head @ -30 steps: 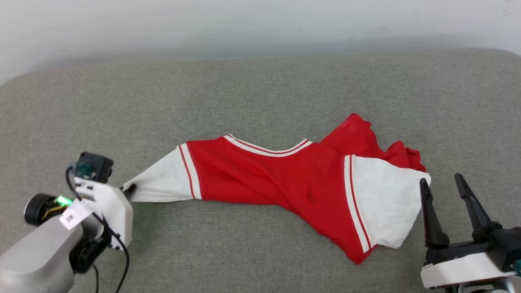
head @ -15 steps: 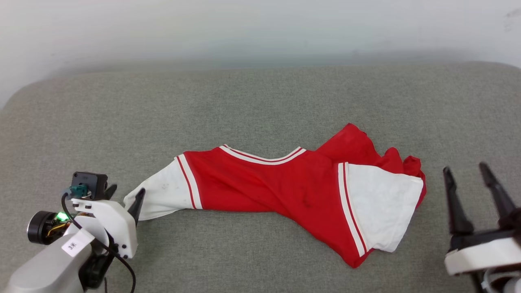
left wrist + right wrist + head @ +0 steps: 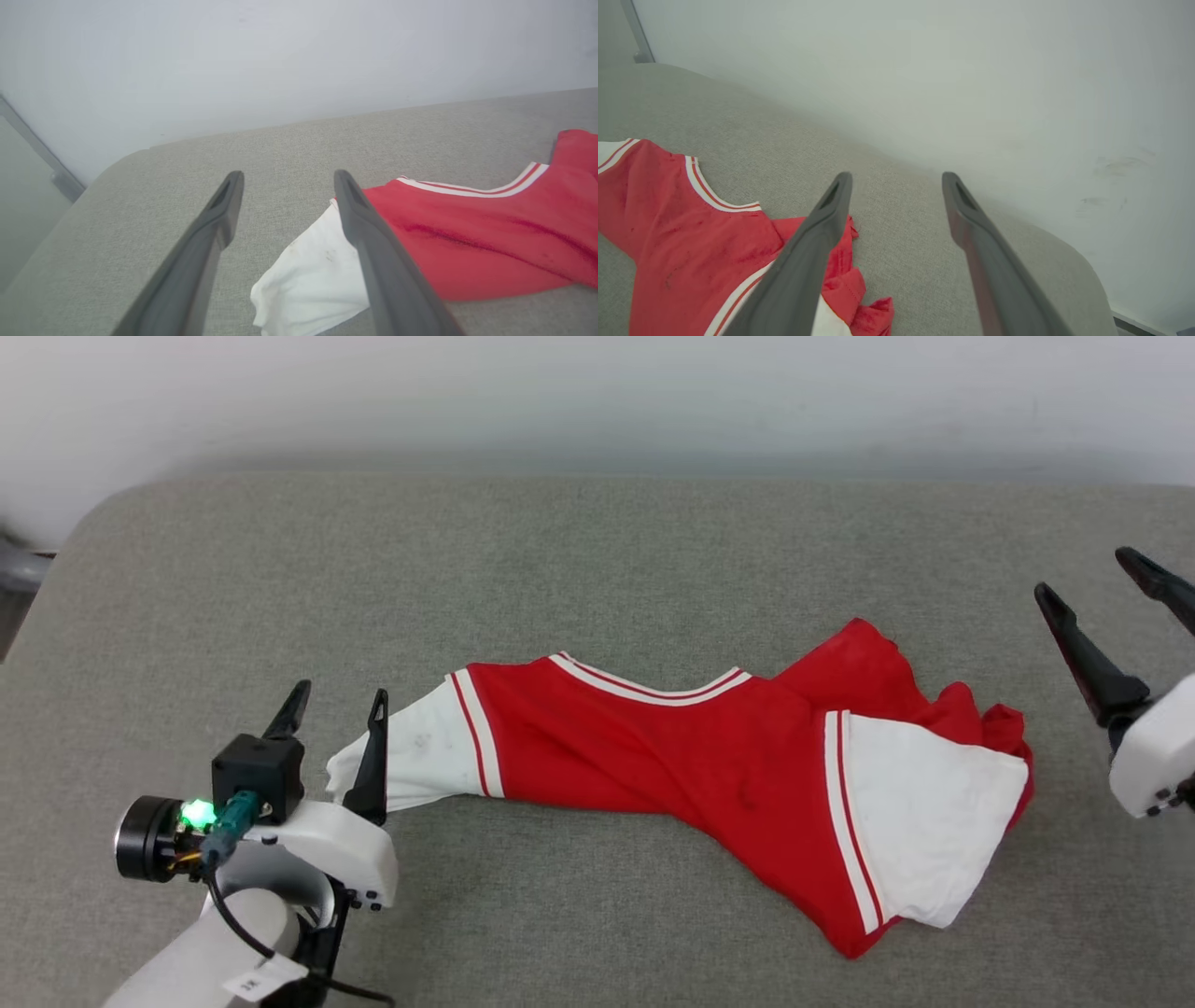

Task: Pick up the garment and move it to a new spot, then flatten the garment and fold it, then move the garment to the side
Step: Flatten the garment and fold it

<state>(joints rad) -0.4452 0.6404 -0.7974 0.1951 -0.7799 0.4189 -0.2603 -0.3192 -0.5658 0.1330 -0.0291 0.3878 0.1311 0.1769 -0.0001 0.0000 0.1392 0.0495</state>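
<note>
Head view: the left pincer (image 3: 342, 691) stands spread wide and holds nothing. The garment (image 3: 672, 747) lies on the desk (image 3: 560, 569) from just beside it towards the right pincer (image 3: 1083, 572), which is also spread, empty and clear of the cloth.

Left wrist view: one finger of the left pincer (image 3: 288, 174) crosses the white sleeve (image 3: 308, 284); whether they touch, I cannot tell.

Right wrist view: the right pincer (image 3: 897, 176) gapes over bare desk, with the garment (image 3: 691, 233) low to its left.

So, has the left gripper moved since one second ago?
Yes. The left gripper then pinched the sleeve tip of the garment; now it stands open, lifted off the cloth, above that tip.
</note>
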